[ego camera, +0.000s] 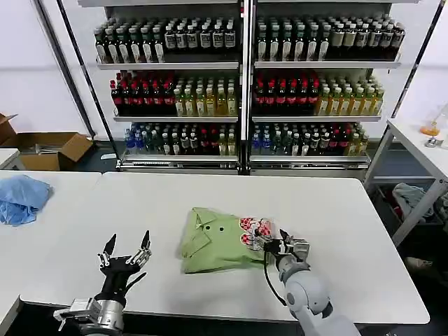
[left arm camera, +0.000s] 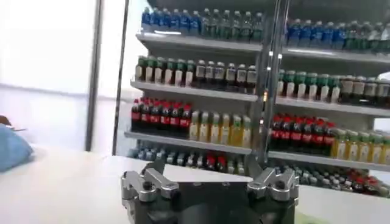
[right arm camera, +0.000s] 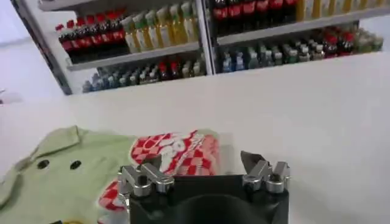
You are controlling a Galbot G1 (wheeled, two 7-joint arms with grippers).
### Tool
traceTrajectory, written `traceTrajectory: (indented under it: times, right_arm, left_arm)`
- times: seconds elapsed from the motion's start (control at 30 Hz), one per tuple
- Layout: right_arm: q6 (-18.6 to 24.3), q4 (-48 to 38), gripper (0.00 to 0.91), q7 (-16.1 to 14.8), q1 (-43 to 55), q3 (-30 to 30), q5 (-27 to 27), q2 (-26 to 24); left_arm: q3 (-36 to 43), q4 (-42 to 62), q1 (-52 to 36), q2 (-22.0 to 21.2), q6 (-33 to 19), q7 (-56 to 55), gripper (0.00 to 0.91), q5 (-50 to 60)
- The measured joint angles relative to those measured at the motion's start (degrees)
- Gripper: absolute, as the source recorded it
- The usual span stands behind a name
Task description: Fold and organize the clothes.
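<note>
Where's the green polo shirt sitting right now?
In the head view, the polo shirt lies folded at the middle of the white table, with the right gripper at its patterned right edge.

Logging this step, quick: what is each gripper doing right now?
Left gripper: open, holding nothing, over bare table.
Right gripper: open, holding nothing, at the folded shirt's patch edge.

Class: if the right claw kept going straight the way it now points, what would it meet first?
Probably the shirt's red-checked patch: the open right claw sits at the green polo shirt's patch edge, pointing toward the bottle shelves. Depth unclear.
</note>
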Motion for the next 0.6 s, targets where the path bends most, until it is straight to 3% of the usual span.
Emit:
traceTrajectory:
  times: [0.03,0.1,0.6]
  right_arm:
    - [0.0,-0.5,0.242,0.0,0.3,-0.3,0.1,0.3]
    - [0.0,-1.5,0.0,0.1,0.9,-0.8,0.4,0.9]
    - [1.6,-3.6,0.0,-0.2,1.6,-1.4,0.0,0.7]
  left_arm:
    - [-0.2,-0.1,0.2,-0.1,0.0,0.0,0.907,0.1]
    - [-0.5,-0.5,0.6,-0.1,-0.1,0.0,0.907,0.2]
    - [-1.5,-2.3,2.7,-0.6,-0.3,-0.2,0.907,0.5]
